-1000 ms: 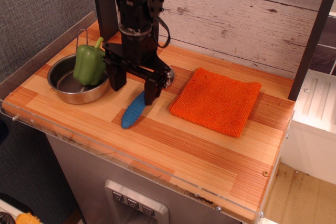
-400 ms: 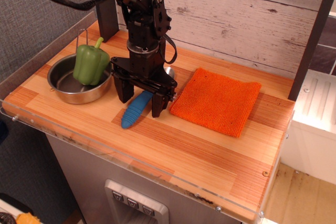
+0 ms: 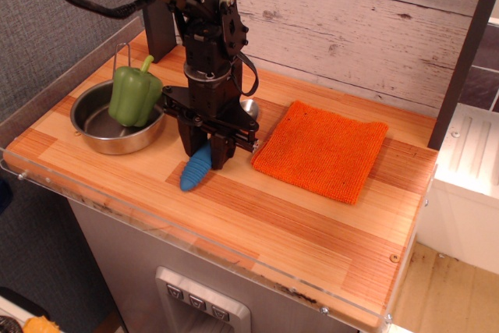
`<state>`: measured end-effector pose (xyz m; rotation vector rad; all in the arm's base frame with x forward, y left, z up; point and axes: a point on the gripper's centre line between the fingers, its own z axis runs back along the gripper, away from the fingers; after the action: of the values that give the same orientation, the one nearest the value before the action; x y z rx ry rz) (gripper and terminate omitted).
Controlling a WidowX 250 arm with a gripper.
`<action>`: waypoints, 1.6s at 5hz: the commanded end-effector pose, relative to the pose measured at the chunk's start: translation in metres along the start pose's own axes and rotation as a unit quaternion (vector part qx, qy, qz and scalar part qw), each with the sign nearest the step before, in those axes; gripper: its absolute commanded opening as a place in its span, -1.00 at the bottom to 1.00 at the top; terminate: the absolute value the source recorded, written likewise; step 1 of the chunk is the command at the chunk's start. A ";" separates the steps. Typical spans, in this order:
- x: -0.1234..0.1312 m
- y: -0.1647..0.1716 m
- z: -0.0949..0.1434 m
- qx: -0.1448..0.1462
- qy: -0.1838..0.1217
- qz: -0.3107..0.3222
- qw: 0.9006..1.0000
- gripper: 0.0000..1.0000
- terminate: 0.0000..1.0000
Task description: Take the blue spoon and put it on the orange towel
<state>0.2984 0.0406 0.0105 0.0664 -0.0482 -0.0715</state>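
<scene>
- The end effector (image 3: pixel 204 155) pinches the blue spoon (image 3: pixel 196 171), which lies on the desk (image 3: pixel 257 216) beside the orange towel (image 3: pixel 321 148).
- Risk: the ribbed handle (gripped off-centre) could pivot or slip on lifting.

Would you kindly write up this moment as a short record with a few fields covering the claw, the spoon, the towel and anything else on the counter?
claw: lowered onto the counter, fingers closed around the spoon's handle
blue spoon: lying on the wood, handle pointing toward the front edge, its middle hidden by the claw
orange towel: flat, right of the claw, nothing on it
steel pot: at the left, holding a green pepper
task status: spoon gripped, not yet lifted or moved to the towel
</scene>
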 end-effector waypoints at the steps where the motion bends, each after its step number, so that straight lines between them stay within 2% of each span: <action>1: 0.010 0.005 0.058 -0.009 -0.028 -0.013 0.999 -1.00 -1.00; 2: 0.017 -0.014 0.099 -0.036 -0.057 -0.014 0.998 -1.00 -1.00; 3: 0.030 -0.050 0.106 -0.061 -0.061 -0.042 0.995 -1.00 -1.00; 4: 0.038 -0.073 0.091 -0.058 -0.048 -0.048 0.996 -1.00 -1.00; 5: 0.042 -0.081 0.065 -0.053 -0.031 -0.021 0.998 -1.00 -1.00; 7: 0.049 -0.085 0.024 -0.032 -0.027 0.007 0.999 -1.00 -1.00; 8: 0.051 -0.090 0.019 -0.035 -0.025 0.004 0.999 -1.00 -1.00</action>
<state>0.3368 -0.0531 0.0167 -0.0045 -0.0613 -0.0551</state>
